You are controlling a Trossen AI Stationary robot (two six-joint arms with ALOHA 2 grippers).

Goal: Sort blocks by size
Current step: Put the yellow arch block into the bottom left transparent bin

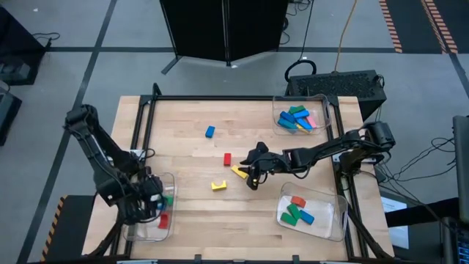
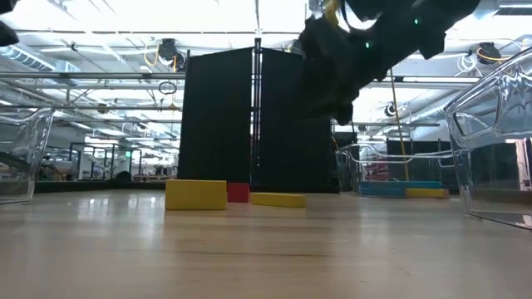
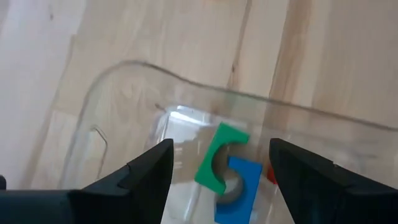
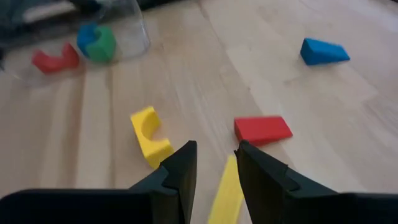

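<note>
Yellow is the colour in play: from above, the right tool point(image 1: 253, 176) hangs over the long yellow block point(image 1: 239, 172) mid-counter, with the red block point(image 1: 227, 158) just beside it, the notched yellow block point(image 1: 218, 185) near, and the blue block point(image 1: 210, 132) further off. The left tool point(image 1: 152, 196) sits over the corner tray point(image 1: 170, 224), well away from that yellow block.

At counter level, the notched yellow block point(image 2: 195, 194), red block point(image 2: 238, 193) and long yellow block point(image 2: 278, 199) lie flat on the counter point(image 2: 266, 249).

Left wrist: fingers point(image 3: 149, 171) spread wide and empty above a green piece point(image 3: 214, 163) and a blue piece point(image 3: 237, 190) in the tray.

Right wrist: jaws narrow, well above the long yellow block point(image 4: 227, 193), not yet clamped. These look like light, rigid, smooth plastic, so I'd pinch across the narrow sides, mid-length, or it may swivel.
</note>
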